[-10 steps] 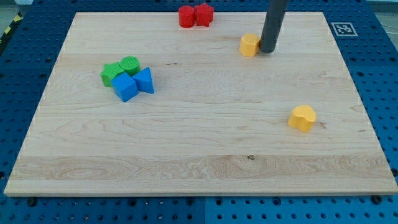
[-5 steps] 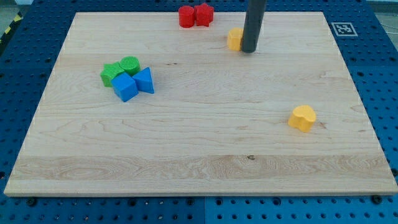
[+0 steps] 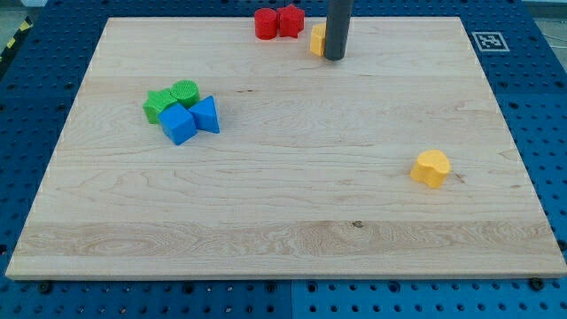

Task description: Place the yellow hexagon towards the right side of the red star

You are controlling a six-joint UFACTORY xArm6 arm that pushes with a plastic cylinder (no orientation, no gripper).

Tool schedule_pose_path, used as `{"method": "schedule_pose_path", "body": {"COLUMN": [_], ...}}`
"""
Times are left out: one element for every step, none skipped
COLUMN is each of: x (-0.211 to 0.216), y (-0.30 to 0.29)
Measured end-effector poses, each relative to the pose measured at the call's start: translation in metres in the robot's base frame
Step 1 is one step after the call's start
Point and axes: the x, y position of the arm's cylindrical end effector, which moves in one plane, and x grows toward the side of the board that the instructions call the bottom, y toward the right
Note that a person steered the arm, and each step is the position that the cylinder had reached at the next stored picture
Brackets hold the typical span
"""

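Observation:
A yellow block [image 3: 316, 40], apparently the hexagon, lies near the view's top edge of the wooden board [image 3: 283, 204]; the rod partly hides it. My tip [image 3: 334, 58] touches its right side. Two red blocks sit just left of it: the red star [image 3: 291, 19] and a rounder red block [image 3: 266, 24]. A small gap separates the yellow block from the red star's right side.
A second yellow block [image 3: 431, 167] lies at the view's right. At the left is a cluster: two green blocks [image 3: 160, 105] [image 3: 185, 91], a blue cube [image 3: 178, 124] and a blue triangle [image 3: 206, 114]. A black-and-white marker [image 3: 488, 41] sits at the board's top right corner.
My tip has slid left and towards the view's top, pushing the yellow block from right of centre to close beside the red star. The other blocks have not moved.

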Motion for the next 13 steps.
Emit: {"method": "schedule_pose_path", "body": {"x": [-0.001, 0.003, -0.004, -0.021, -0.021, -0.028, -0.047, -0.048, -0.059, -0.063, -0.063, -0.085, -0.091], "y": [0.000, -0.008, -0.015, -0.015, -0.009, 0.002, -0.003, -0.004, -0.004, -0.004, 0.029, 0.050, 0.045]}}
